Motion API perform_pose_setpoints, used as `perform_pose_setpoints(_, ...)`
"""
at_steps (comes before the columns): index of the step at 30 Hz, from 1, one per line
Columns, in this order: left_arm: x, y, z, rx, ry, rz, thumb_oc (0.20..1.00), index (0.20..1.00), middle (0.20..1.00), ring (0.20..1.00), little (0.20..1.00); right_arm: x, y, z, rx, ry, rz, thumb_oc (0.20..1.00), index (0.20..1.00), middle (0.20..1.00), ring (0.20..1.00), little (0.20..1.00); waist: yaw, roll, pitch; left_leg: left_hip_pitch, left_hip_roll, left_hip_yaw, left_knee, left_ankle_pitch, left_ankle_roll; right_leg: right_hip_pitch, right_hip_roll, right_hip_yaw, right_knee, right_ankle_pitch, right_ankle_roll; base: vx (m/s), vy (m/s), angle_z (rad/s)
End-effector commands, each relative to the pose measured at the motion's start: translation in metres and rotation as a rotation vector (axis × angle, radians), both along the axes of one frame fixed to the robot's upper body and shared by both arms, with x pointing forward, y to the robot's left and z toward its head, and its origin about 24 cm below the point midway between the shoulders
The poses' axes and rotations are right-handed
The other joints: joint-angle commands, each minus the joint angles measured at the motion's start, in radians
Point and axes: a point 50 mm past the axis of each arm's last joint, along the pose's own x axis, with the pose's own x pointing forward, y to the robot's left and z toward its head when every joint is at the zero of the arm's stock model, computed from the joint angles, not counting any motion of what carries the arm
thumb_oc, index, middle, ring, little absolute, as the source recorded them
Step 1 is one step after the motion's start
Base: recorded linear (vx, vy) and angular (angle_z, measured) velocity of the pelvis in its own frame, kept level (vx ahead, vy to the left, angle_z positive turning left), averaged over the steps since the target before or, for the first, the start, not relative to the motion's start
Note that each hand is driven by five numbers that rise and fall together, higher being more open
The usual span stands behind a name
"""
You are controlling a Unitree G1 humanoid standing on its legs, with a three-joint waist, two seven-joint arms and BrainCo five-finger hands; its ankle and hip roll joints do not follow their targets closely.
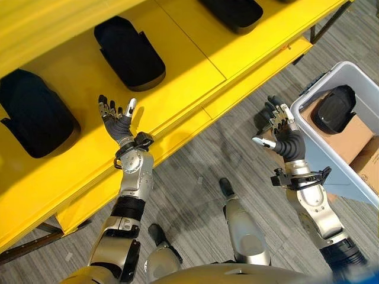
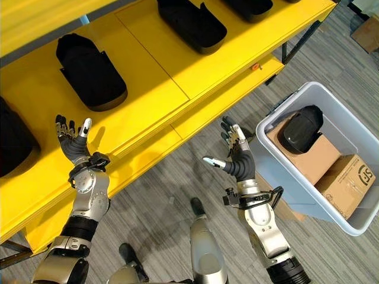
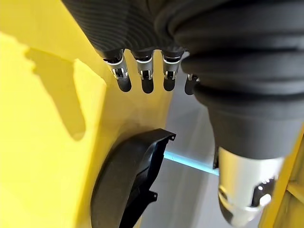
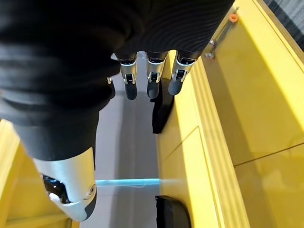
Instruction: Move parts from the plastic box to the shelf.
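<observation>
With both hands empty and fingers spread, left hand (image 1: 116, 122) over shelf (image 1: 195, 65), right hand (image 1: 283, 136) should next reach the black part (image 1: 333, 108) in the plastic box (image 1: 349, 74).

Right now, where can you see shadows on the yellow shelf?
In the left eye view, the open left hand casts a faint shadow on the shelf, and the black parts have dark edges beside them. In the left wrist view, a finger-shaped shadow lies on the yellow.
</observation>
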Motion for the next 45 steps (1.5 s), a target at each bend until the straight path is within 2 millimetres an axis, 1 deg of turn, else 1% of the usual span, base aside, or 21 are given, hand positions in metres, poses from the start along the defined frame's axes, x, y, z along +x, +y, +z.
perform_pose_setpoints(1, 0.009, 0.010, 0.026, 0.054, -0.095, 0.063, 1.000, 1.000, 1.000, 1.000, 1.000, -0.009, 0.003, 0.027, 0.083, -0.154, 0.051, 1.000, 1.000, 1.000, 1.000, 1.000, 0.007, -0.033, -0.030, 0.014, 0.069, -0.046, 0.057, 0.082, -0.023, -0.018, 0.025, -0.032, 0.056, 0.052, -0.009, -0.03, 0.006, 0.03)
perform_pose_setpoints(8, 0.021, 0.015, 0.031, 0.088, -0.056, 0.078, 1.000, 1.000, 1.000, 1.000, 1.000, -0.010, 0.003, 0.026, 0.075, -0.152, 0.065, 1.000, 1.000, 1.000, 1.000, 1.000, -0.003, -0.046, -0.013, -0.001, 0.073, -0.042, 0.072, 0.078, -0.027, -0.039, 0.033, -0.030, 0.064, 0.057, -0.010, 0.00, 0.000, 0.00)
perform_pose_setpoints(16, 0.028, 0.025, 0.035, 0.087, -0.035, 0.110, 1.000, 1.000, 1.000, 1.000, 1.000, -0.014, 0.001, 0.026, 0.068, -0.154, 0.072, 1.000, 1.000, 1.000, 1.000, 1.000, -0.011, -0.055, 0.000, -0.015, 0.080, -0.038, 0.086, 0.074, -0.032, -0.054, 0.039, -0.024, 0.071, 0.059, -0.010, 0.01, 0.008, -0.01)
perform_pose_setpoints(17, 0.029, 0.031, 0.037, 0.101, -0.023, 0.122, 1.000, 1.000, 1.000, 1.000, 1.000, -0.015, -0.001, 0.026, 0.067, -0.152, 0.074, 1.000, 1.000, 1.000, 1.000, 1.000, -0.013, -0.052, -0.001, -0.008, 0.077, -0.045, 0.088, 0.047, -0.039, -0.049, 0.036, -0.025, 0.076, 0.034, -0.005, 0.07, 0.056, -0.01)
perform_pose_setpoints(20, 0.033, 0.033, 0.041, 0.113, -0.016, 0.132, 1.000, 1.000, 1.000, 1.000, 1.000, -0.015, -0.004, 0.026, 0.058, -0.154, 0.068, 1.000, 1.000, 1.000, 1.000, 1.000, -0.015, -0.055, 0.009, -0.021, 0.082, -0.051, 0.106, 0.040, -0.041, -0.059, 0.036, -0.027, 0.088, 0.029, -0.006, 0.02, 0.020, 0.00)
perform_pose_setpoints(23, 0.034, 0.046, 0.046, 0.128, -0.005, 0.165, 1.000, 1.000, 1.000, 1.000, 1.000, -0.017, -0.007, 0.026, 0.061, -0.158, 0.069, 1.000, 1.000, 1.000, 1.000, 1.000, -0.016, -0.060, 0.015, -0.043, 0.086, -0.061, 0.122, 0.034, -0.043, -0.069, 0.039, -0.030, 0.091, 0.030, -0.008, 0.00, 0.000, 0.00)
perform_pose_setpoints(25, 0.035, 0.050, 0.052, 0.140, -0.013, 0.175, 1.000, 1.000, 1.000, 1.000, 1.000, -0.019, -0.009, 0.027, 0.056, -0.162, 0.075, 1.000, 1.000, 1.000, 1.000, 1.000, -0.018, -0.060, 0.017, -0.065, 0.089, -0.069, 0.140, 0.028, -0.045, -0.083, 0.039, -0.032, 0.095, 0.030, -0.008, 0.00, 0.000, 0.00)
perform_pose_setpoints(27, 0.035, 0.054, 0.054, 0.144, -0.013, 0.187, 1.000, 1.000, 1.000, 1.000, 1.000, -0.019, -0.011, 0.027, 0.057, -0.158, 0.076, 1.000, 1.000, 1.000, 1.000, 1.000, -0.018, -0.059, 0.017, -0.076, 0.091, -0.073, 0.147, 0.025, -0.046, -0.087, 0.038, -0.033, 0.096, 0.031, -0.008, -0.01, 0.013, 0.05)
perform_pose_setpoints(34, 0.037, 0.059, 0.059, 0.157, -0.004, 0.200, 1.000, 1.000, 1.000, 1.000, 1.000, -0.022, -0.013, 0.026, 0.041, -0.155, 0.083, 1.000, 1.000, 1.000, 1.000, 1.000, -0.021, -0.063, 0.019, -0.108, 0.099, -0.087, 0.172, 0.013, -0.047, -0.102, 0.043, -0.037, 0.102, 0.033, -0.012, 0.00, 0.004, 0.03)
perform_pose_setpoints(39, 0.039, 0.060, 0.062, 0.164, -0.004, 0.197, 1.000, 1.000, 1.000, 1.000, 1.000, -0.023, -0.013, 0.025, 0.036, -0.148, 0.093, 1.000, 1.000, 1.000, 1.000, 1.000, -0.025, -0.063, 0.018, -0.118, 0.101, -0.090, 0.182, 0.007, -0.048, -0.111, 0.048, -0.034, 0.107, 0.031, -0.015, 0.00, 0.000, 0.00)
perform_pose_setpoints(45, 0.045, 0.057, 0.072, 0.166, -0.024, 0.180, 1.000, 1.000, 1.000, 1.000, 1.000, -0.025, -0.014, 0.023, 0.030, -0.133, 0.108, 1.000, 1.000, 1.000, 1.000, 1.000, -0.029, -0.064, 0.013, -0.136, 0.108, -0.091, 0.194, 0.003, -0.052, -0.124, 0.055, -0.032, 0.111, 0.032, -0.017, 0.00, 0.000, 0.00)
